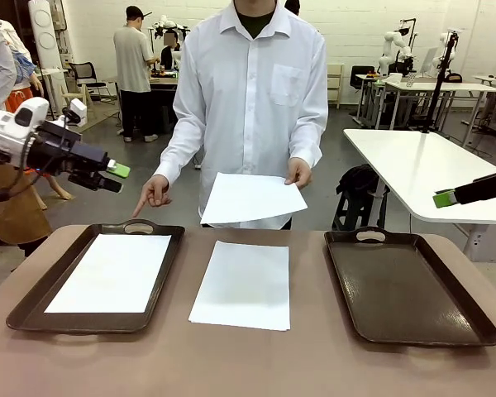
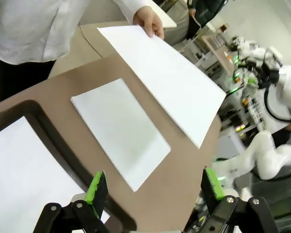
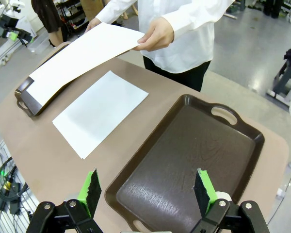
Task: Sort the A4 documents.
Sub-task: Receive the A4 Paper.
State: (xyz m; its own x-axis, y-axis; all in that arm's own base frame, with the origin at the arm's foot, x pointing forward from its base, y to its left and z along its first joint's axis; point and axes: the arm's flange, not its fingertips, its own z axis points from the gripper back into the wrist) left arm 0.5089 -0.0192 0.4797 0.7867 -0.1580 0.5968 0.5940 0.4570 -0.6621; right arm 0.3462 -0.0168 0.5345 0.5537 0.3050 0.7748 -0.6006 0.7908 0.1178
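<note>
- left gripper (image 1: pixel 114 177): jaws wide apart, nothing in them, in the air at 9 o'clock of the table (image 1: pixel 248 364)
- right gripper (image 1: pixel 446 198): same, at 3 o'clock
- tray sheet (image 1: pixel 112 271): flat in left tray (image 1: pixel 33 308)
- middle sheet (image 1: pixel 242 284): on the table between left tray and right tray (image 1: pixel 405 289)
- held sheet (image 1: pixel 248 198): at 12 o'clock, in the person's hand (image 1: pixel 298 172)
- pointing hand (image 1: pixel 153 194): finger aimed down at left tray's far handle

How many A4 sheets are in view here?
3: the tray sheet lying in the left tray, the middle sheet on the table beside it, and the held sheet in the person's hand. Any stacked underneath would be hidden.
</note>
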